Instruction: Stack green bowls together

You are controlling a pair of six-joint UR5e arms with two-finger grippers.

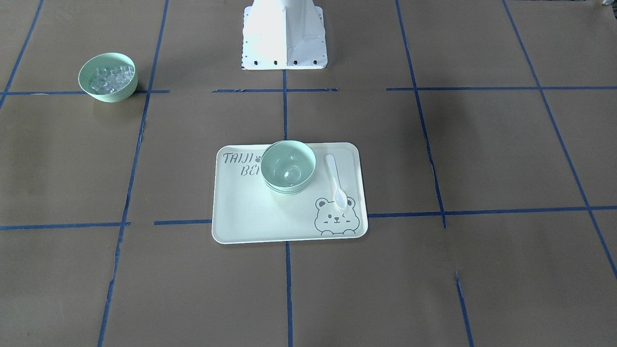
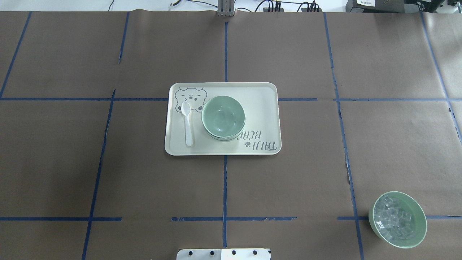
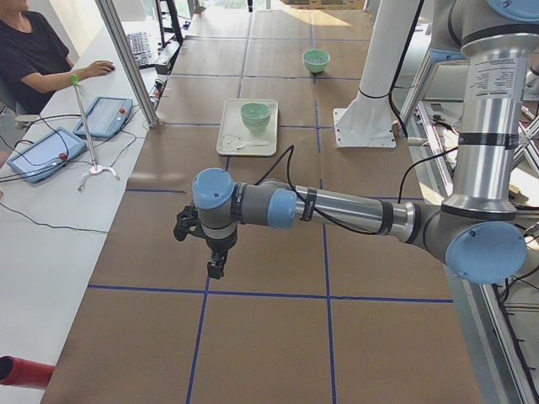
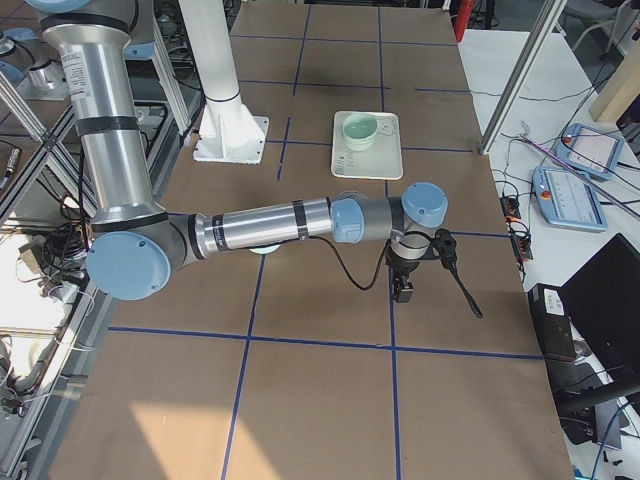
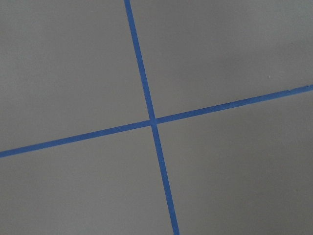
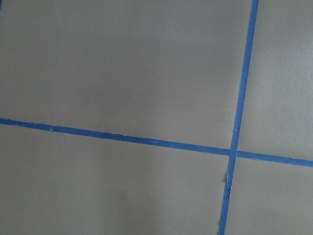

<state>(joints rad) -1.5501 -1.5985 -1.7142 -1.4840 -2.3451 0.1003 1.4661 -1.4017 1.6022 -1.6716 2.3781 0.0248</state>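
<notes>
Brown paper covers the counter (image 2: 72,162). Nearest the robot, on its right, stands a bowl of clear cubes (image 2: 397,220). Farther out, the green bowls (image 2: 223,116) sit nested on a cream tray (image 2: 267,90), with a white spoon (image 2: 187,122) just beside them. The left arm (image 3: 337,206) and right arm (image 4: 260,222) hover at the counter's ends; whether their jaws are apart, I cannot tell.

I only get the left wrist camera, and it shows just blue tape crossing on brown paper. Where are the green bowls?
Observer: The green bowls sit nested in one stack on the cream tray, mid-table.
Operator: Anything else on that tray?
Observer: A white spoon lies beside the stack, not touching it.
Operator: Any bowl left out?
Observer: Only a green bowl of clear cubes, alone off the tray, on the robot's right.
</notes>
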